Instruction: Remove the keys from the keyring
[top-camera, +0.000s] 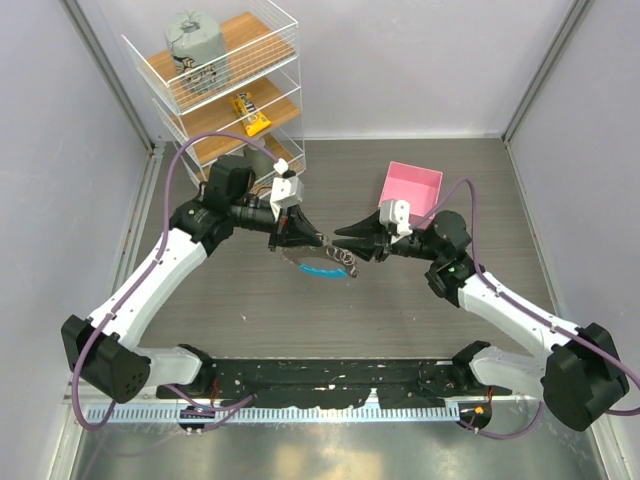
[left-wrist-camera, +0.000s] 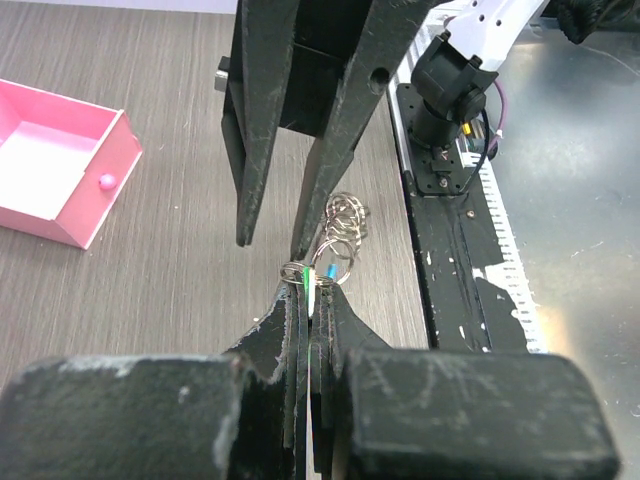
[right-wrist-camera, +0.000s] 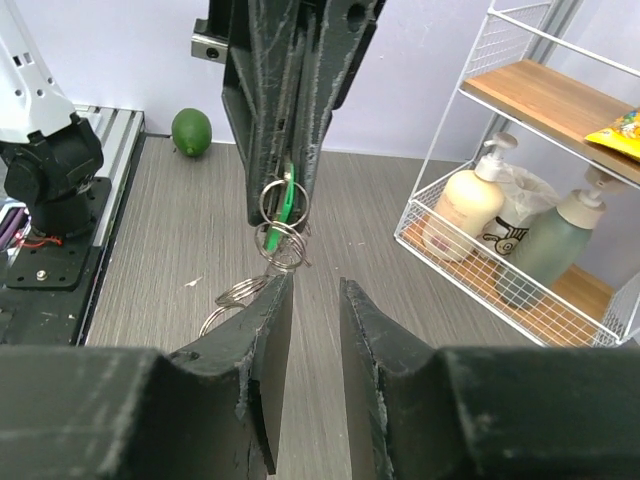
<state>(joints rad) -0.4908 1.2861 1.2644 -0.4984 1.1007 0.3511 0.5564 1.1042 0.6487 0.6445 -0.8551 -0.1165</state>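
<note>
My left gripper (left-wrist-camera: 315, 287) is shut on the green-headed key (left-wrist-camera: 305, 274), which shows as a thin green edge between its fingertips. The keyring (left-wrist-camera: 346, 216), a bunch of silvery wire loops, hangs off the key's tip, and a bright blue strip (top-camera: 322, 270) dangles under it above the table. My right gripper (right-wrist-camera: 315, 282) faces the left one with its jaws open and nothing between them. Its left finger (right-wrist-camera: 262, 330) sits right beside the lower loops (right-wrist-camera: 236, 294); I cannot tell whether it touches them. From this side the key (right-wrist-camera: 289, 190) hangs in the left gripper's fingers.
A pink open box (top-camera: 411, 187) lies on the table behind the right gripper. A white wire shelf (top-camera: 225, 85) with bottles and snacks stands at the back left. A green fruit (right-wrist-camera: 192, 131) rests by the wall. The arms' black base rail (top-camera: 320, 385) runs along the near edge.
</note>
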